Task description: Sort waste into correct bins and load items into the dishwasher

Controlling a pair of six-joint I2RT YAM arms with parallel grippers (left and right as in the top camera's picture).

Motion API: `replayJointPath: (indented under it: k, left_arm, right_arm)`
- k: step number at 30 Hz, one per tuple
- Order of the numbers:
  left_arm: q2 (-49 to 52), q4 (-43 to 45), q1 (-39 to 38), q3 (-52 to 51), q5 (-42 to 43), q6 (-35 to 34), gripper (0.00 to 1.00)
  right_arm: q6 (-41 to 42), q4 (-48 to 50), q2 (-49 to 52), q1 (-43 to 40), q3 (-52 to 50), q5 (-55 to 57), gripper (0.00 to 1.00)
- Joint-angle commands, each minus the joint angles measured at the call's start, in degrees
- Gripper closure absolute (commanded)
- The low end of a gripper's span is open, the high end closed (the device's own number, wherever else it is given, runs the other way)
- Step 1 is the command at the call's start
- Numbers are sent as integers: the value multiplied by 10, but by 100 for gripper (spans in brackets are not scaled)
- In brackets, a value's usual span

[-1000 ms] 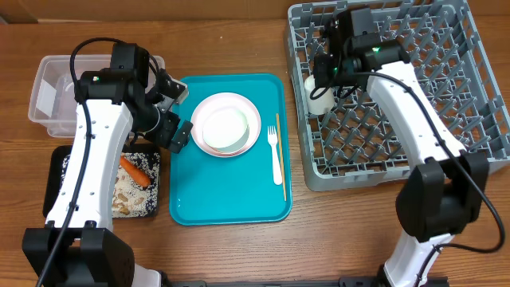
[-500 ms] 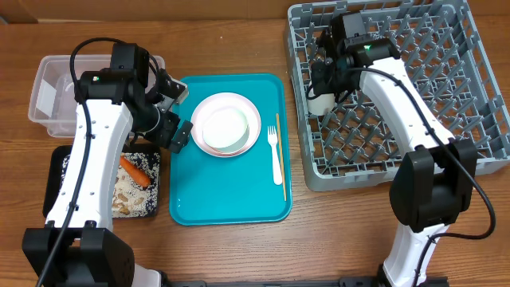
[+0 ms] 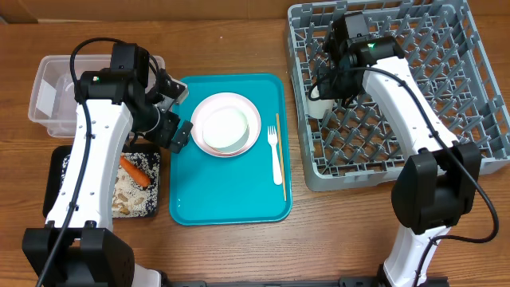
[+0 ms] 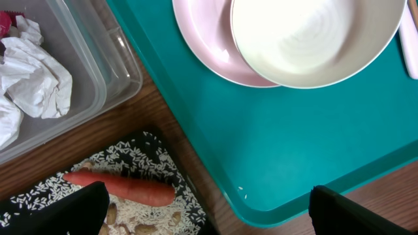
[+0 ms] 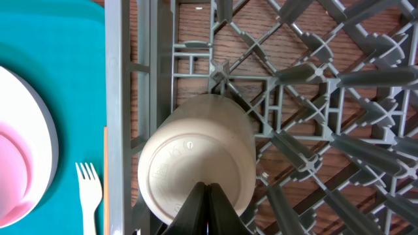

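Cup (image 5: 196, 163) sits in the rack (image 3: 446, 104) right of the tray (image 3: 231, 199); plate (image 4: 202, 46), bowl (image 4: 313, 39), fork (image 3: 276, 155) and stick (image 3: 283, 187) wait on it. My right gripper (image 5: 208, 196) is clenched empty, my left gripper (image 4: 206, 212) is released.

The small white cup (image 3: 316, 106) has been shifted slightly along the left wall of the large square grey plastic dish rack (image 3: 446, 119), toward its near edge. The closed right gripper (image 5: 208, 189) has been carried along with it.

Around the serving tray (image 3: 231, 199) bearing bowl (image 3: 231, 123) on plate (image 3: 204, 140), fork (image 3: 276, 155) and stick (image 3: 280, 163) at their three o'clock, the dish rack (image 3: 446, 119) holding the cup (image 3: 317, 106) lies at two, tub (image 3: 48, 119) at ten, shallow tray (image 3: 57, 171) at eight.
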Motion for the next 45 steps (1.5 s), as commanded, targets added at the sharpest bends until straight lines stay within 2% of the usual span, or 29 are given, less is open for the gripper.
replayJointPath:
  k: [1,8,15,21,33,40,43,45]
  left_arm:
    - [-7,0,3,7,-2,0,0]
    - [-7,0,3,7,-2,0,0]
    - [-7,0,3,7,-2,0,0]
    - [-7,0,3,7,-2,0,0]
    - [-7,0,3,7,-2,0,0]
    - [-7,0,3,7,-2,0,0]
    - [-7,0,3,7,-2,0,0]
    - [-7,0,3,7,-2,0,0]
  right_arm:
    - [7,-15,15,-7,-13,23,96]
    - [13,-38,15,-7,-14,23,96]
    - [21,5,15,-7,-50,23,93]
    - [21,4,10,-7,-45,24,93]
    - [21,-41,-39,-5,25,21,93]
    - [22,-91,-66,-5,26,14,91]
    - [21,-125,-66,-5,25,-11,84]
    - [21,-143,-66,-5,25,-43,70]
